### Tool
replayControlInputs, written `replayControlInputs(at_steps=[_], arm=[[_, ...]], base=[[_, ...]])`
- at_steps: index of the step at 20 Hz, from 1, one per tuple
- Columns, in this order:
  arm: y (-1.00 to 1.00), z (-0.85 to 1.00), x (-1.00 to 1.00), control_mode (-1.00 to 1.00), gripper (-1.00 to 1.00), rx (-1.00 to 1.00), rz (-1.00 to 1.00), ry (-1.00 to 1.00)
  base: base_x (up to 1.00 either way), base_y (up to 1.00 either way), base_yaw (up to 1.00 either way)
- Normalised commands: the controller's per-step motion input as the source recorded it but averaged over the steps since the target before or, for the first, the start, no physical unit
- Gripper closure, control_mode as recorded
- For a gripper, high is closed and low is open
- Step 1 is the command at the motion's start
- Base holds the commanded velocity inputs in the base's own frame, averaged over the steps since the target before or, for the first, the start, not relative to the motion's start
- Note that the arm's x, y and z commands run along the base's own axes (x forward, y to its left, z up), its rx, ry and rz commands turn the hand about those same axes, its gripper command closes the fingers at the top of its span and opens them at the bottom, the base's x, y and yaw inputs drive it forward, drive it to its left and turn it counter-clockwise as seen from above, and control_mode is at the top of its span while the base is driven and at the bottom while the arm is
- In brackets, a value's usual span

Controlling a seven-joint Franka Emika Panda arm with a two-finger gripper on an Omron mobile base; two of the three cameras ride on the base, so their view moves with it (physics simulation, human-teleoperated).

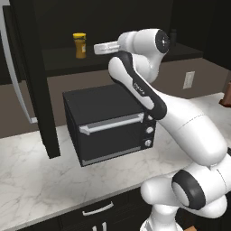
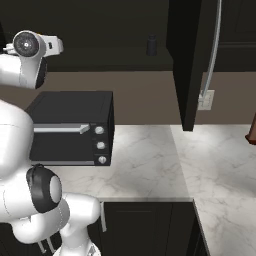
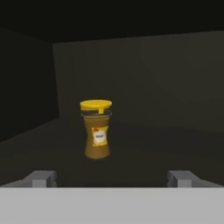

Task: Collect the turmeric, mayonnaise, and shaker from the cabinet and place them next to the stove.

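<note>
The turmeric (image 1: 80, 45), a small orange jar with a yellow lid, stands upright on the dark shelf of the open cabinet (image 1: 67, 64). My gripper (image 1: 97, 48) is level with the shelf, a short way right of the jar and pointing at it. In the hand view the turmeric (image 3: 97, 130) stands ahead and slightly left of centre. My gripper (image 3: 113, 177) is open, fingers wide apart with nothing between them. The shaker (image 2: 151, 45), slim and dark grey, stands farther right on the same shelf. The mayonnaise and the stove are out of view.
A black toaster oven (image 1: 108, 122) sits on the marble counter (image 1: 36, 176) directly under the shelf. The cabinet doors hang open: one at the left (image 1: 16, 76), one at the right (image 2: 187, 60) with a long silver handle (image 2: 214, 45). A wall outlet (image 1: 188, 80) is behind the arm.
</note>
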Motion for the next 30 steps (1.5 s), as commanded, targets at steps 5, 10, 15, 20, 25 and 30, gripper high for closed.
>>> replayControlInputs(at_steps=[5, 10, 15, 20, 25, 30], arm=[[0.23, 0.18, 0.06, -1.00, -1.00, 0.00, 0.00, 0.00], [0.32, 0.02, 0.07, -1.00, -1.00, 0.00, 0.00, 0.00], [0.19, 0.00, 0.18, -1.00, -1.00, 0.00, 0.00, 0.00], [0.08, 0.06, 0.30, -1.00, -1.00, 0.00, 0.00, 0.00], [0.01, 0.00, 0.15, -1.00, -1.00, 0.00, 0.00, 0.02], [0.07, 0.00, 0.14, -1.00, -1.00, -0.01, 0.00, 0.01]], base=[[0.00, 0.00, 0.00], [0.00, 0.00, 0.00], [0.00, 0.00, 0.00], [0.00, 0.00, 0.00], [0.00, 0.00, 0.00], [0.00, 0.00, 0.00]])
